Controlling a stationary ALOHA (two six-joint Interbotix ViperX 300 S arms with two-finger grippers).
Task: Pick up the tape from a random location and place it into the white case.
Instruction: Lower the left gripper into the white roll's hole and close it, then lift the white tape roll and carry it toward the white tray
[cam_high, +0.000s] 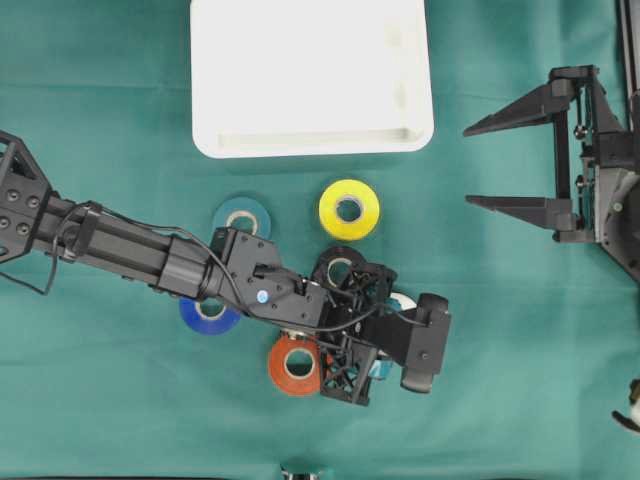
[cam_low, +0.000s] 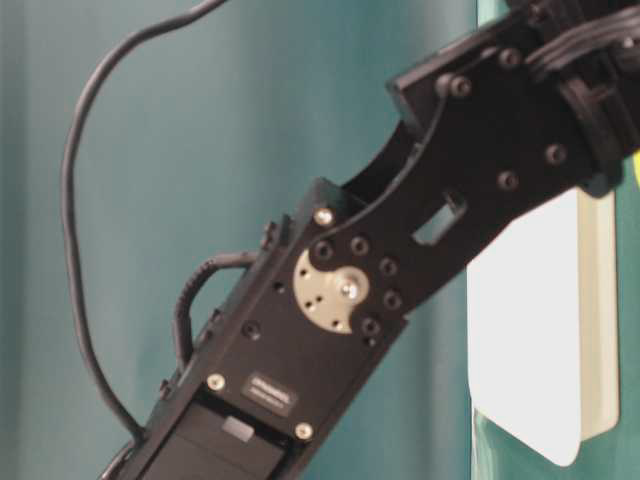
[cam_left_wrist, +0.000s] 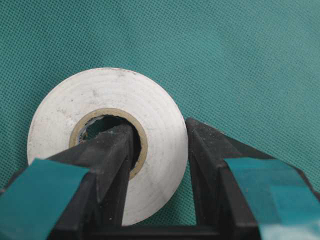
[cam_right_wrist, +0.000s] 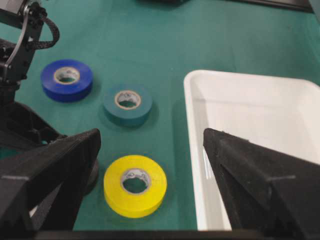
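1. Because the left gripper has one finger down through the core of the white tape roll and the other against its outer face, its jaws are clenched on one side of the ring; the roll lies flat on the green cloth, its axis upright.
2. From above, that roll is almost hidden under the left gripper, with only a white sliver showing, toward the near edge of the cloth and a little right of its middle.
3. The relation that counts: the white case sits at the far edge of the cloth, beyond the roll, with the yellow roll and the black roll lying between them. I judge the carry must lift clear before heading that way.
4. The left arm is the nearer one. The right gripper stands released, jaws wide, well apart near the right edge, holding nothing.
5. Other rolls crowd the grasp: orange just beside the gripper, blue and teal partly under the arm.
6. Writing: a small label on the arm link in the table-level view is too small to read; no brand shows on any roll.
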